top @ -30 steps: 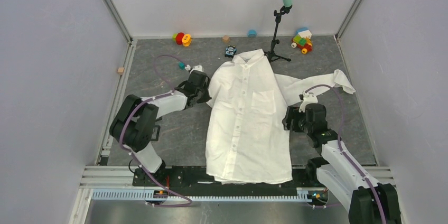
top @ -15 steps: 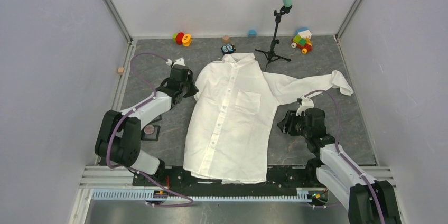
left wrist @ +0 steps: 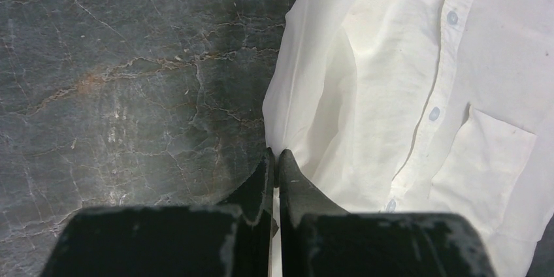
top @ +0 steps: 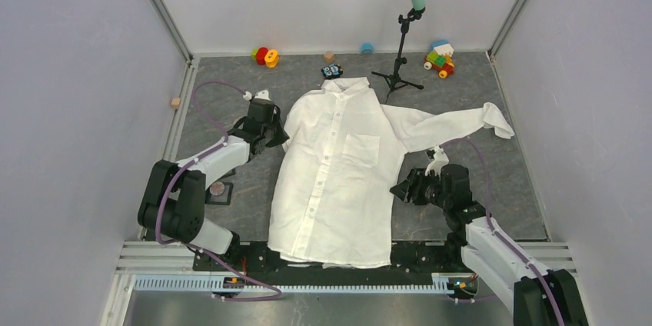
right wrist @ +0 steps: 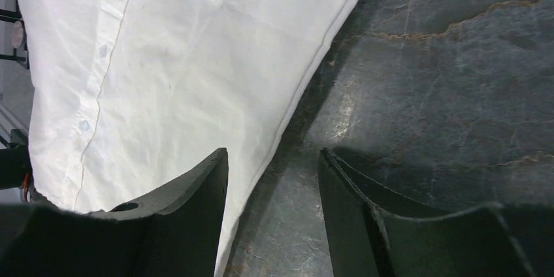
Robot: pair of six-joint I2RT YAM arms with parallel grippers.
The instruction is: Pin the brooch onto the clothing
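Reference item: the shirt (top: 330, 164), white, lying flat and front-up at the centre of the grey worktop (top: 507, 180), collar toward the far wall, hem at the near edge between the two arm bases.

1. Far left of the shirt: a small wooden cube (top: 176, 102) at the worktop's edge.
2. Left of the shirt, at shoulder level: the left claw (top: 278, 135). In the wrist view the left claw (left wrist: 275, 156) is closed, its fingers pressed together on the shirt's (left wrist: 392, 81) side edge, with a thin white strip showing between them.
3. Beyond the shirt, left of the collar: red and yellow toys (top: 265, 55).
4. Touching the collar: a small dark object (top: 332, 71); its identity cannot be told.
5. On the shirt: a button row down the middle and one chest pocket (top: 361, 148).
6. Beyond the shirt, right of the collar: a black tripod stand (top: 400, 72) carrying a teal cylinder.
7. Right of the shirt: one sleeve (top: 461, 118) extends outward, flat on the worktop.
8. Right of the shirt, at waist level: the right claw (top: 401, 190). In the wrist view the right claw (right wrist: 271, 153) is open; the shirt's (right wrist: 163, 61) side edge runs between its fingers, one finger above fabric, the other above bare worktop.
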